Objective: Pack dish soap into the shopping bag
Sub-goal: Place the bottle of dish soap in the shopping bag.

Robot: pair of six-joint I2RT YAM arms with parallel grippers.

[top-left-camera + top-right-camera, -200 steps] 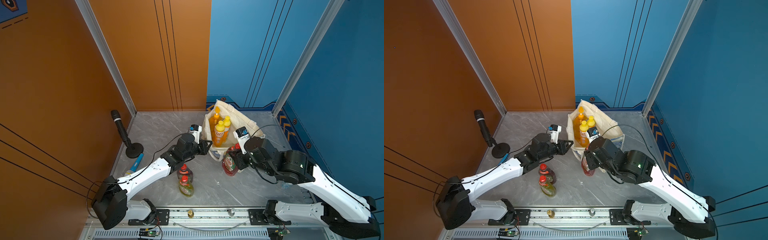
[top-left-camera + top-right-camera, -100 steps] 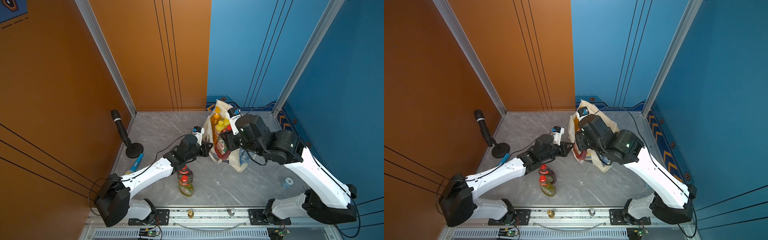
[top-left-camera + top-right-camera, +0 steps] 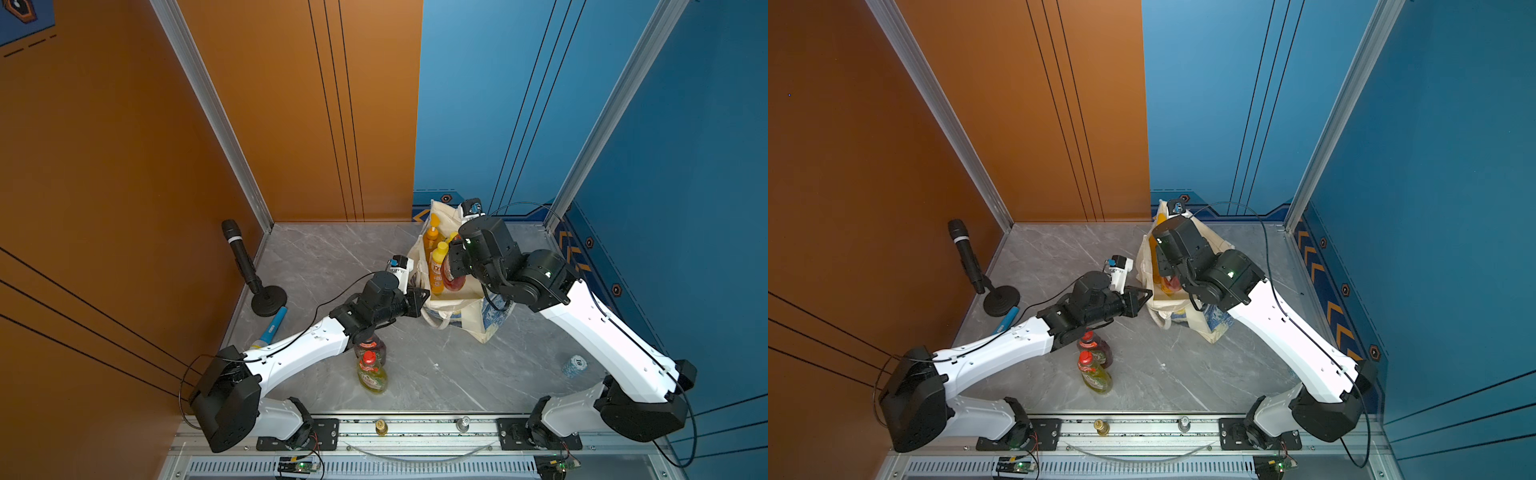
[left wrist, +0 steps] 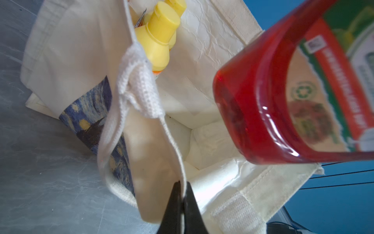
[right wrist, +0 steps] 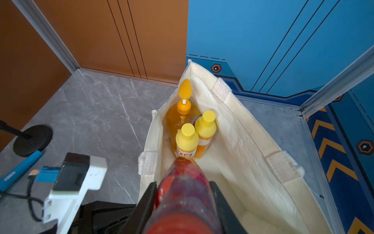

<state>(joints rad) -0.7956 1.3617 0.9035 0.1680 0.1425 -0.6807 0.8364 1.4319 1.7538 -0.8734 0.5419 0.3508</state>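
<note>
Left gripper (image 3: 423, 296): jaws closed tight on the near rim of the shopping bag (image 3: 473, 322), with the cream fabric pinched between the black fingertips (image 4: 178, 199). The bag stands on the grey floor near the back wall, mouth open.

Right gripper (image 5: 183, 188): jaws closed on a dark red bottle (image 5: 182, 202), one finger on each side of the body. The bottle is held tilted over the bag's open mouth, and its base (image 4: 232, 105) is not resting on the bag's bottom.

Inside the bag, upright at the far end: an orange pump bottle (image 5: 178, 117), with two yellow-capped bottles (image 5: 187, 141) touching it.

On the floor outside the bag, under the left arm: a second dark red bottle (image 3: 370, 347) and a yellow-green bottle (image 3: 372, 376), both upright and just beside each other.

A microphone (image 3: 245, 262) on its stand is by the orange wall, well apart from the bag.
</note>
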